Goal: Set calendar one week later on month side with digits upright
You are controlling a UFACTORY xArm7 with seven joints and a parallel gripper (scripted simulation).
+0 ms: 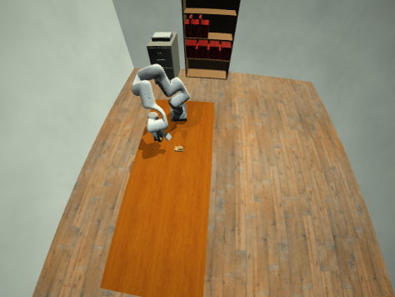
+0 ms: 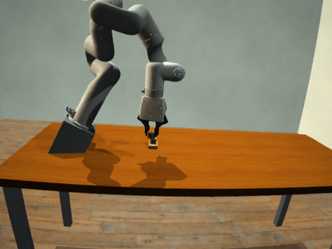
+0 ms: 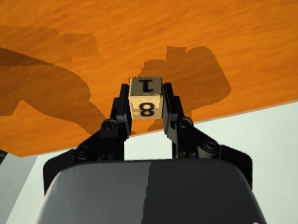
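Wooden and pale, the digit cube is clamped between the two black fingers of the gripper, which is closed on it and holds it clear of the orange table. In the wrist view the cube shows an 8 on the face toward the camera and a 1 on the face above it; its other faces are hidden. In the exterior view the gripper points straight down, and the cube hangs just above the tray, which sits flat on the table. In the top view, however, the tray lies beside the gripper, offset to the right, across the table's width, not directly beneath it. This sideways offset appears to govern the coming move: the cube likely needs carrying across before lowering. The second cube and the month side cannot be made out at this size. Misjudged alignment may catch the tray wall and tip it.
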